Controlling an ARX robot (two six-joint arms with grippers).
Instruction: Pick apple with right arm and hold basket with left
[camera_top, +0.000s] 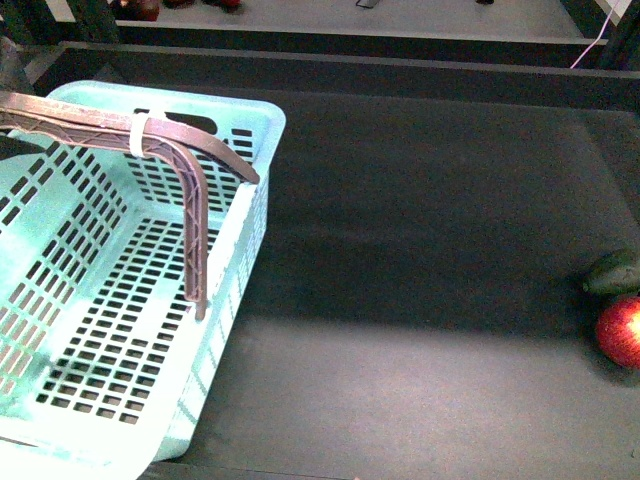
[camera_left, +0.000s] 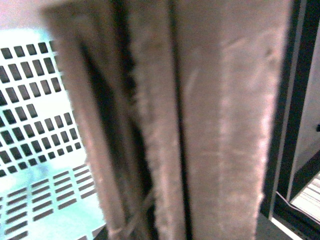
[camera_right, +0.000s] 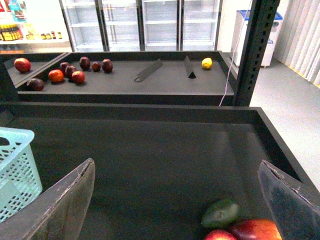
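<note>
BASKET AND APPLE, ONE TABLE: My right gripper (camera_right: 176, 165) hangs over the black table (camera_top: 420, 230) with its jaws spread wide. The two worn fingers (camera_right: 65, 205) stand far apart, holding nothing and touching nothing.

The apple (camera_top: 620, 332) lies at the table's far right edge in the front view, partly cut off by the frame. A green lump (camera_top: 612, 272) sits just behind it and seems to touch it. In my right wrist view, two red fruits (camera_right: 252, 230) show side by side next to that lump. They lie on the table below the open jaws, off to one side nearer one finger, and I cannot tell which of the two is the apple.

The basket (camera_top: 225, 330) stands on the left of the table, well apart from the apple and with nothing inside it. Its handle (camera_top: 190, 160) is raised above the rim and runs out of the front view on the left. That handle fills my left wrist view, blurred and very close, with the basket's slotted floor behind it. I cannot make out my left gripper there, so I cannot tell whether it is closed on the handle.
</note>
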